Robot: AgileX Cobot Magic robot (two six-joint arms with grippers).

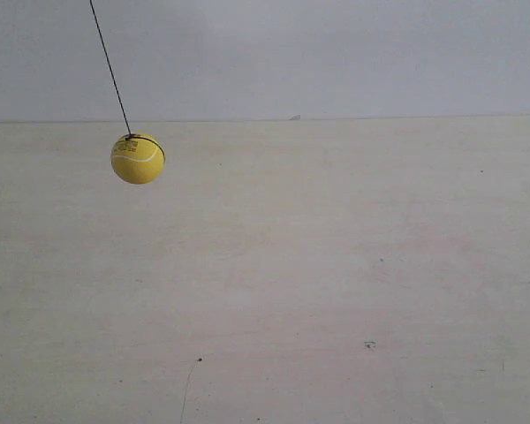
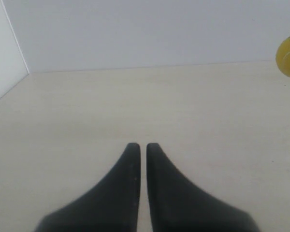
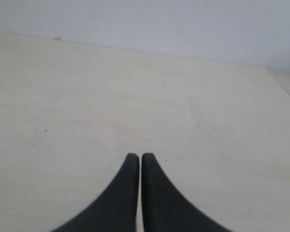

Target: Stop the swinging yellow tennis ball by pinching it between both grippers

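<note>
Pale cream table (image 1: 336, 265) that showed faint wood grain, a small dark speck (image 1: 369, 344) marked it low in the exterior view, a thin dark scratch (image 1: 188, 389) ran nearby, a tiny pale fleck (image 1: 294, 117) lay at its far edge.

Likely robot test lab, staged bench setup. Pale wood-grain table (image 1: 336, 291) with few small dark specks meets plain white wall (image 1: 336, 53). Yellow tennis ball (image 1: 138, 159) hangs above table on thin black string (image 1: 110, 66). Black left gripper (image 2: 143, 145) and right gripper (image 3: 139, 155) over same tabletop.
</note>
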